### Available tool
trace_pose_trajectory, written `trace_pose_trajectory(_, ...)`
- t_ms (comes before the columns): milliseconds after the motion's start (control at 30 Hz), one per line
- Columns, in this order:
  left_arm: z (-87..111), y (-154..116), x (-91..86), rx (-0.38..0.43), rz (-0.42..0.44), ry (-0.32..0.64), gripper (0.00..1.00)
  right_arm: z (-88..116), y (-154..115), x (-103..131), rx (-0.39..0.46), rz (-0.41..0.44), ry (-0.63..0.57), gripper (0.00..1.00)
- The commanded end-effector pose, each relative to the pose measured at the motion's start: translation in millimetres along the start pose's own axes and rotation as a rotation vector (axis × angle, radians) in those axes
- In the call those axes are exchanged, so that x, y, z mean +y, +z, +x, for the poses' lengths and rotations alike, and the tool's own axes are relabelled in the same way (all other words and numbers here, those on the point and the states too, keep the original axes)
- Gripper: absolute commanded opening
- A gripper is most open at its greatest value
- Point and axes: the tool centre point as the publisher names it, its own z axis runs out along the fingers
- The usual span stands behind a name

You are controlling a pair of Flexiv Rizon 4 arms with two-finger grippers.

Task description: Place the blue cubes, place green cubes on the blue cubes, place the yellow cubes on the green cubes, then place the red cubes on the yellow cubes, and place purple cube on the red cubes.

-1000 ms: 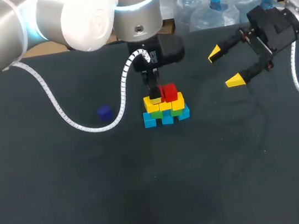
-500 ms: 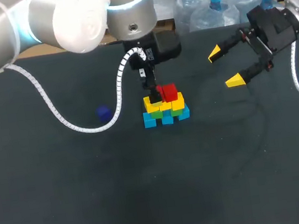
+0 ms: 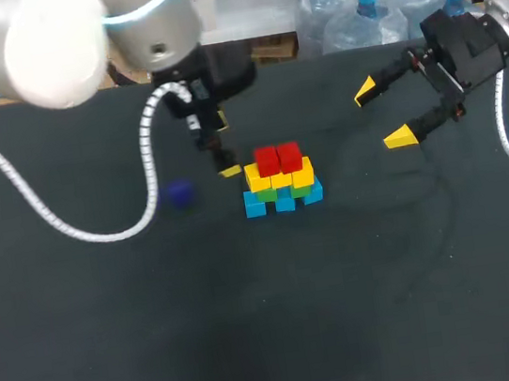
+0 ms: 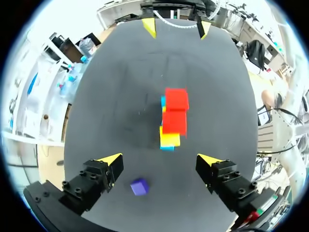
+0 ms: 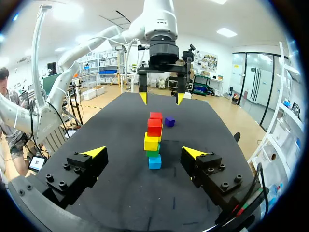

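Purple cube (image 3: 178, 194), small, one item: it lies alone on the dark table top (image 3: 257, 342), apart from the stack and on its left side in my head view. In my left wrist view it sits on the cloth under the span between the two fingers, nearer one finger than the other and touched by neither. Stepped stack of coloured cubes (image 3: 281, 182), one item: blue cubes (image 3: 255, 206) at the base, green cubes (image 3: 266, 195) on them, yellow cubes (image 3: 302, 177) above those, and two red cubes (image 3: 278, 160) side by side on top. Nothing rests on the red pair. Left gripper (image 3: 221, 156), black body with yellow-tipped fingers: it hangs over the table between the purple cube and the stack, close to the stack's left side. Its jaws are spread wide and grasp nothing, and the stack stands ahead of it. Right gripper (image 3: 383, 114), same build: it is raised well to the right of the stack, with its jaws wide apart and empty. In my right wrist view the stack stands ahead of it, in line with the gap between its fingers. The purple cube lies beyond the stack, with the left gripper above and behind it.
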Motion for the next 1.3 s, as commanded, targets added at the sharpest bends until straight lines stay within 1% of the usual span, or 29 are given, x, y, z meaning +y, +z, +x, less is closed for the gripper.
trace_pose_trajectory(33, 26.7, -8, -8.2, -0.01, -0.024, -0.042, 1.0, 0, 1, 0, 0.0, 0.001, -0.001, 1.0)
trace_pose_trajectory(100, 31.6, -7, -8.2, 0.075, -0.023, -0.067, 1.0, 0, 1, 0, 0.0, 0.001, -0.001, 1.0)
trace_pose_trajectory(200, 42.1, -4, -7.3, 0.175, -0.023, -0.115, 1.0, 0, 1, 0, 0.0, 0.001, -0.001, 1.0)
trace_pose_trajectory(300, 48.9, 0, -7.0, 0.216, -0.012, -0.152, 1.0, 0, 1, 0, 0.0, 0.001, -0.001, 1.0)
trace_pose_trajectory(333, 52.0, 3, -7.0, 0.261, -0.007, -0.167, 1.0, 0, 1, 0, 0.0, 0.001, -0.001, 1.0)
trace_pose_trajectory(433, 59.2, 12, -6.2, 0.3, 0.017, -0.198, 1.0, 0, 1, 0, 0.0, 0.001, -0.001, 1.0)
trace_pose_trajectory(533, 68.7, 22, -4.1, 0.304, 0.056, -0.23, 1.0, 0, 1, 0, 0.0, 0.001, -0.001, 1.0)
trace_pose_trajectory(633, 73.4, 28, -2.8, 0.286, 0.075, -0.244, 1.0, 0, 1, 0, 0.0, 0.001, -0.001, 1.0)
trace_pose_trajectory(733, 78.4, 34, 1.2, 0.26, 0.082, -0.247, 1.0, 0, 1, 0, 0.0, 0.001, -0.001, 1.0)
trace_pose_trajectory(767, 79.5, 35, 2.4, 0.233, 0.085, -0.245, 1.0, 0, 1, 0, 0.0, 0.001, -0.001, 1.0)
trace_pose_trajectory(900, 85.7, 46, 7.9, 0.191, 0.118, -0.263, 1.0, 0, 1, 0, 0.0, 0.001, -0.001, 1.0)
trace_pose_trajectory(1100, 88.4, 56, 15.2, 0.205, 0.135, -0.265, 1.0, 0, 1, 0, 0.0, 0.001, -0.001, 1.0)
trace_pose_trajectory(1133, 88.9, 57, 17.0, 0.219, 0.137, -0.263, 1.0, 0, 1, 0, 0.0, 0.001, -0.001, 1.0)
trace_pose_trajectory(1300, 89.0, 54, 25.4, 0.239, 0.12, -0.264, 1.0, 0, 1, 0, 0.0, 0.001, -0.001, 1.0)
